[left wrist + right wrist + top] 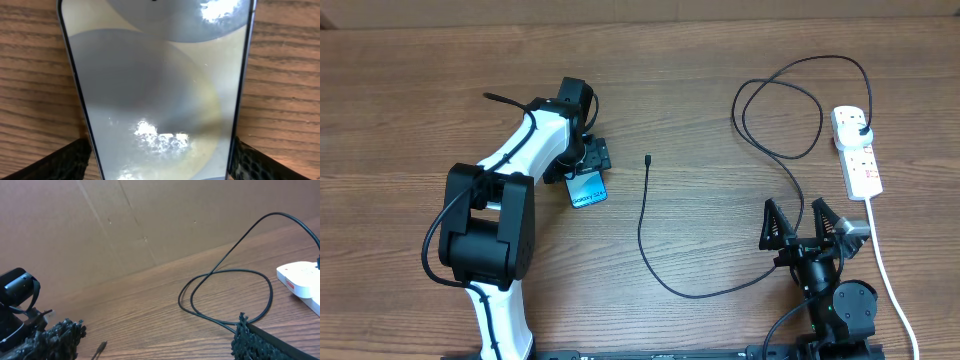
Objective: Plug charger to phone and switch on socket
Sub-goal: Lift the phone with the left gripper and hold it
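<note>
The phone (588, 190) lies flat on the table left of centre, its blue screen lit. It fills the left wrist view (160, 75). My left gripper (588, 163) sits over its far end, with one finger against each long edge (162, 152). The charger cable (642, 225) lies loose, and its connector tip (648, 158) is right of the phone, apart from it. The tip also shows in the right wrist view (101, 347). The charger's white plug (861, 131) sits in the white socket strip (860, 165) at the far right. My right gripper (798, 228) is open and empty near the front edge (152, 340).
The cable loops (780, 110) widely between the tip and the strip, and part of the loop lies just ahead of my right gripper (225, 292). The strip's thick white cord (890, 280) runs to the front right edge. A brown cardboard wall (150, 220) stands behind the table.
</note>
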Available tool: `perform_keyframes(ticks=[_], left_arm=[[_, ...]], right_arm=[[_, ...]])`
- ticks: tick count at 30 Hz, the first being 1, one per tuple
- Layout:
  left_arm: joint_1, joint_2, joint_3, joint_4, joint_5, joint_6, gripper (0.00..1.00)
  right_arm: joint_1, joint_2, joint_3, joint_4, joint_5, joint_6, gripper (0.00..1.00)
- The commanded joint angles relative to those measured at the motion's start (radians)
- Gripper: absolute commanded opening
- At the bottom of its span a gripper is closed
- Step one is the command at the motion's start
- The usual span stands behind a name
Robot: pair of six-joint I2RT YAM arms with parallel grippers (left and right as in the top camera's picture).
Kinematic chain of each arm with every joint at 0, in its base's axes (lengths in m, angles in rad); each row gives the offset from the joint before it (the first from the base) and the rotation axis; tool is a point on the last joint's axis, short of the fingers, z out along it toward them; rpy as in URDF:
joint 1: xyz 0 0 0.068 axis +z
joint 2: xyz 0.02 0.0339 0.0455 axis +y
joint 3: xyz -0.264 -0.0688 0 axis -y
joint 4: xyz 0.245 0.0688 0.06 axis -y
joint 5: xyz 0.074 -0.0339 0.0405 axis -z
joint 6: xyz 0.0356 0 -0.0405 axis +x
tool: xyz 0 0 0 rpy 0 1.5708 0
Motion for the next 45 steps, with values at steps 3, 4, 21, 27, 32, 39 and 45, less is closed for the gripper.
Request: perform_keyframes(ticks=[3, 4, 21, 27, 32, 39, 45], left_arm=[[0.000, 0.107, -0.082, -0.051, 0.026, 0.005, 0.84], [0.000, 0.107, -0.082, -0.058, 0.025, 0.006, 0.83], [0.000, 0.107, -0.082, -0.016, -0.003, 0.080, 0.91], [0.000, 0.107, -0.082, 0.031, 0.001, 0.086, 0.91], [0.000, 0.107, -0.082, 0.031, 0.009, 0.071, 0.86], [0.000, 0.107, -0.082, 0.031, 0.008, 0.070, 0.81], [0.000, 0.107, -0.079, 0.023, 0.021, 0.063, 0.80]], right_arm=[[-0.003, -0.002, -0.011, 0.006, 0.002, -0.008, 1.00], [-0.003, -0.002, -0.011, 0.006, 0.002, -0.008, 1.00], [-0.003, -0.002, -0.011, 0.006, 0.002, -0.008, 1.00], [-0.003, -0.002, -0.011, 0.006, 0.002, -0.008, 1.00], [-0.003, -0.002, -0.011, 0.006, 0.002, -0.008, 1.00], [-0.003, -0.002, -0.011, 0.006, 0.002, -0.008, 1.00], [-0.003, -0.002, -0.011, 0.006, 0.002, -0.008, 1.00]])
